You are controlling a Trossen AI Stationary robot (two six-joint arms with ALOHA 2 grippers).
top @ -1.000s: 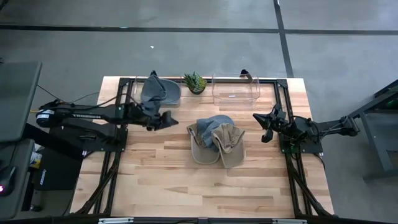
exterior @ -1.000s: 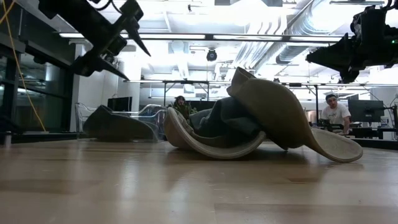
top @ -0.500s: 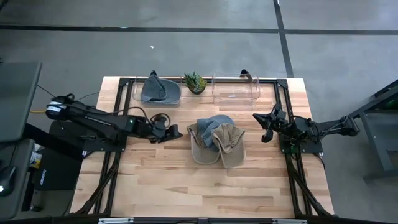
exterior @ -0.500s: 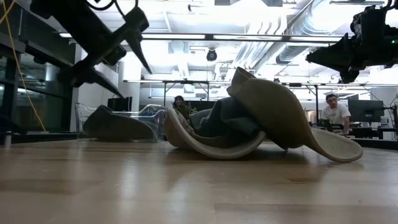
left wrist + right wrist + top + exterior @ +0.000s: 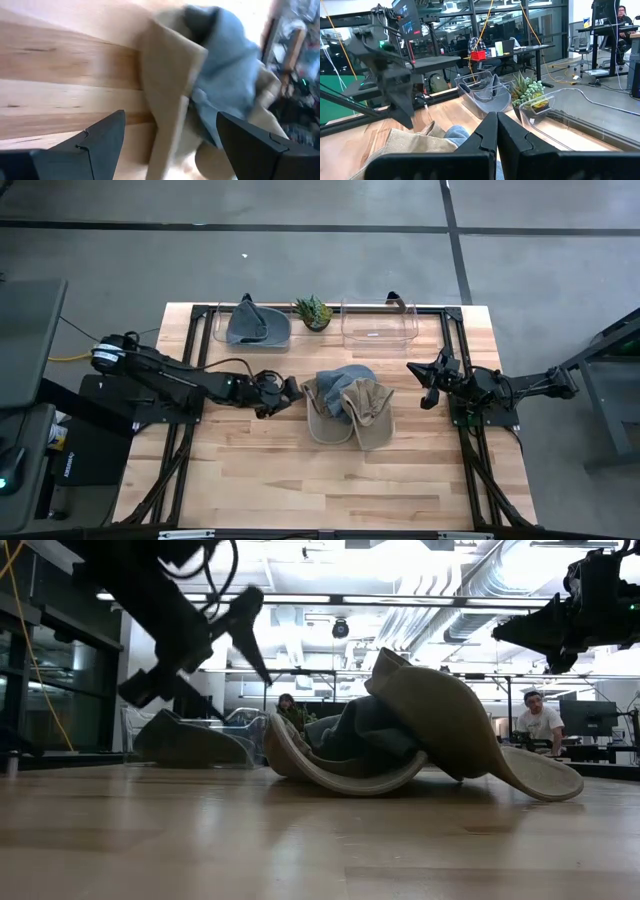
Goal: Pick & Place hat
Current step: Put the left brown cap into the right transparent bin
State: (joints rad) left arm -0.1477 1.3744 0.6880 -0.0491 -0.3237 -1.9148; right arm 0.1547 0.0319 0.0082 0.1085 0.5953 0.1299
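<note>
Centrally on the worktop (image 5: 250, 470): heap of tan and blue hats (image 5: 348, 406). Just left of it, left gripper (image 5: 290, 392), fingers (image 5: 102, 137) spread wide, empty. At right of frame, right gripper (image 5: 418, 383), fingers (image 5: 490, 135) pressed shut, holding nothing.

An open-plan robotics lab or tech office is showing here: exposed ducts (image 5: 500, 590) and strip lighting are running across the white ceiling, desks with monitors (image 5: 405, 15) and cables are filling the room beyond the wooden tabletop (image 5: 270, 470), and a person (image 5: 540, 720) is sitting at a workstation.
</note>
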